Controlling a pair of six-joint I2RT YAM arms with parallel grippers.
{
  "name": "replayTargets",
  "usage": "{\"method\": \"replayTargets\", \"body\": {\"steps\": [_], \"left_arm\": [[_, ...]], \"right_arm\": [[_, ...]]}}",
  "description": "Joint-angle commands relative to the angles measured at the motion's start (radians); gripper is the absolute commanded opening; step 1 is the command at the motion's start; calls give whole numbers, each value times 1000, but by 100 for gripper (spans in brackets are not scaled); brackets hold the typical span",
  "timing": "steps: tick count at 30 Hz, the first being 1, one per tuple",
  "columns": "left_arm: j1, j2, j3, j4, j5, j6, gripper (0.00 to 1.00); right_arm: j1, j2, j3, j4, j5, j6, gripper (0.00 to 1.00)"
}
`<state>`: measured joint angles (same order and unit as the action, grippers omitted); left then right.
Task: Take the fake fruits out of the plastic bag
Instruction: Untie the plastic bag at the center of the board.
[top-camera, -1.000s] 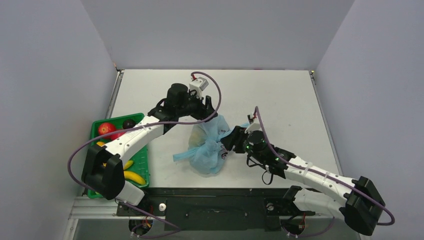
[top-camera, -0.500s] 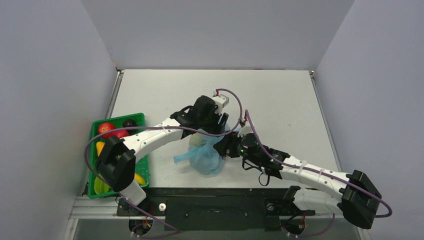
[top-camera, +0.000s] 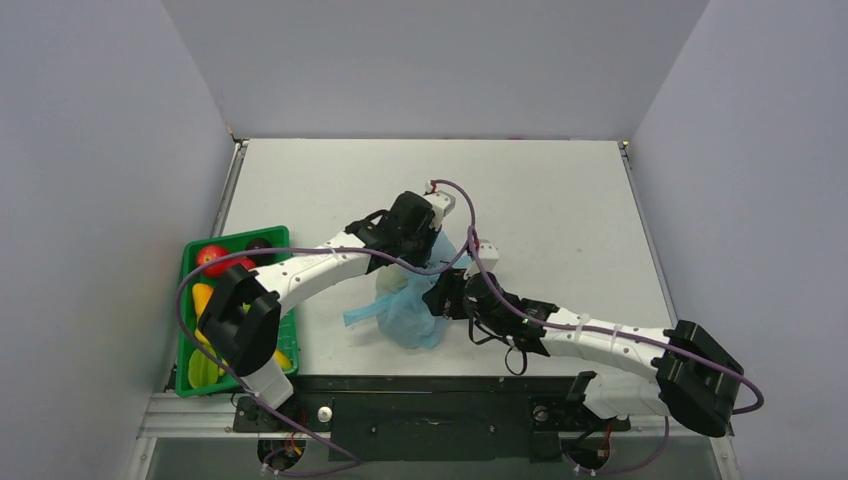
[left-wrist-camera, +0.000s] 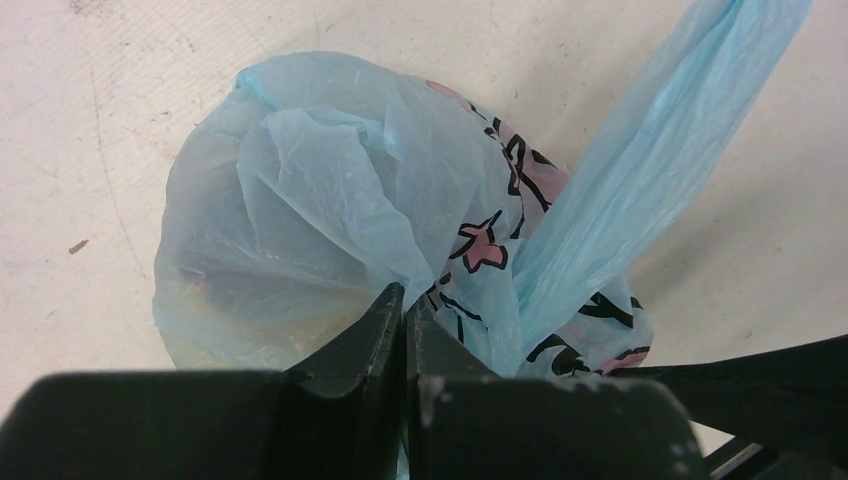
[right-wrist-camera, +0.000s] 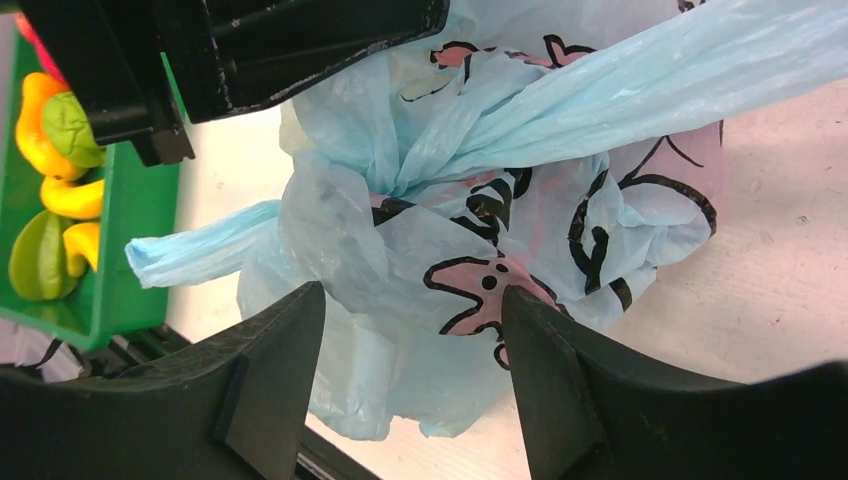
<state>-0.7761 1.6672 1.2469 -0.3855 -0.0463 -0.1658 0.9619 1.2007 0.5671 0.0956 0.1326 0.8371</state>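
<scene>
The light-blue plastic bag (top-camera: 405, 310) sits bunched and knotted on the table between both arms. In the left wrist view the plastic bag (left-wrist-camera: 330, 180) has a faint yellowish shape showing through its film; otherwise the fake fruits are hidden inside. My left gripper (top-camera: 421, 250) (left-wrist-camera: 405, 296) is pressed onto the bag's top with its jaws shut, pinching a fold of film. My right gripper (top-camera: 440, 298) (right-wrist-camera: 410, 320) is open, its two fingers straddling the near lower side of the plastic bag (right-wrist-camera: 450, 200), without squeezing it.
A green tray (top-camera: 235, 234) (right-wrist-camera: 120, 270) at the left holds red apples (top-camera: 211, 256), yellow bananas (top-camera: 203, 296) and other fruit. One loose bag handle (top-camera: 358, 313) trails toward the tray. The table's near edge lies just below the bag.
My left arm came down from behind the bag onto its top and its jaws went from open to shut. My right gripper moved left against the bag and opened slightly wider.
</scene>
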Motion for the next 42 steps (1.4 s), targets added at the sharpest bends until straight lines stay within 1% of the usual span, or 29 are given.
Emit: {"method": "replayTargets", "body": {"steps": [1,4,7,9,10,11,12,13,14,15,16,18,21,25,30,33,34,37,38,42], "left_arm": [[12,-30,37,34,66,13,0],[18,-41,28,56,93,10,0],[20,-43,25,64,108,8,0],[21,-45,26,63,107,9,0],[22,-48,26,63,103,10,0],[23,-51,25,63,87,11,0],[30,-57,24,64,80,12,0],[38,-62,23,65,69,11,0],[51,-70,21,69,67,6,0],[59,-75,19,72,71,-2,0],[79,-83,16,77,73,-6,0],[110,-92,15,81,75,-18,0],[162,-103,14,84,70,-32,0],[228,-101,15,84,65,-57,0],[295,-95,24,74,88,-81,0],[340,-94,24,87,152,-100,0],[347,-93,24,89,184,-106,0],[360,-82,30,89,219,-108,0],[360,-82,30,89,229,-108,0],[359,-83,26,95,251,-108,0]], "right_arm": [[50,51,98,27,139,-33,62],[69,74,136,7,191,-36,66],[87,123,196,-46,286,-35,68],[88,154,218,-50,330,-44,62],[88,162,221,-45,339,-58,54],[89,178,223,-34,339,-63,49],[88,183,223,-28,331,-73,37],[89,195,220,-17,325,-78,31],[90,198,219,-12,310,-88,21],[91,204,213,-1,303,-93,17],[94,204,209,4,291,-100,9],[103,200,194,12,288,-109,0],[119,173,160,5,289,-121,0],[157,92,67,2,312,-117,0],[200,-57,-146,25,365,1,0],[211,-116,-218,7,369,52,0],[214,-142,-229,-19,371,54,0],[218,-194,-216,-78,392,29,0],[218,-211,-192,-128,398,18,0],[218,-238,-97,-218,434,-71,0]]}}
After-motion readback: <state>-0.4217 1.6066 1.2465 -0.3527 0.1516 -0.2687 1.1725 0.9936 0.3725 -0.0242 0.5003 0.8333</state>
